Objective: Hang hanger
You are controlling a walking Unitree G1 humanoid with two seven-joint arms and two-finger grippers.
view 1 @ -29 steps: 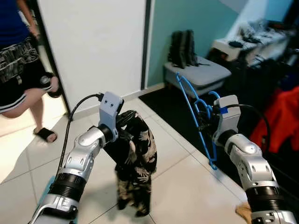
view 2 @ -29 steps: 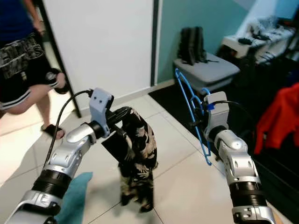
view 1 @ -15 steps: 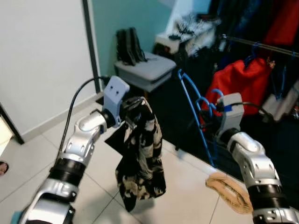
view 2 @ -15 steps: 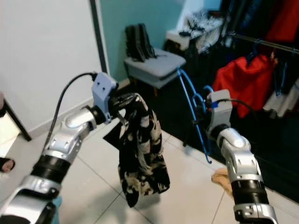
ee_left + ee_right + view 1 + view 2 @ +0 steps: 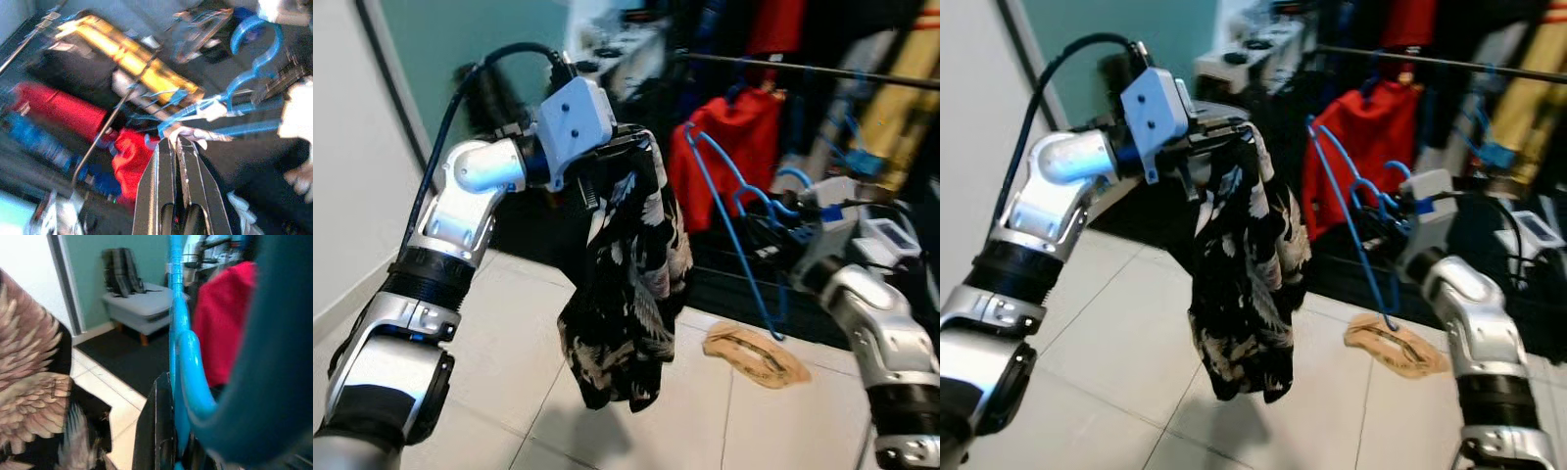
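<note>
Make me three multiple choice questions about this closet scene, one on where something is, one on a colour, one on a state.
1. Where does the tan item lie?
A. on the tiled floor by the closet
B. on the rail
C. in the left pincer

2. What colour is the hanger in the right pincer?
A. white
B. blue
C. yellow

3. What is the left pincer doing?
A. hanging open
B. shut on the patterned garment
C. resting on the floor

Answers:
1 A: the tan item lies on the pale tiles below the red garment.
2 B: the blue hanger is gripped by the right pincer.
3 B: the left pincer is raised, with the patterned garment dangling from it.
</note>
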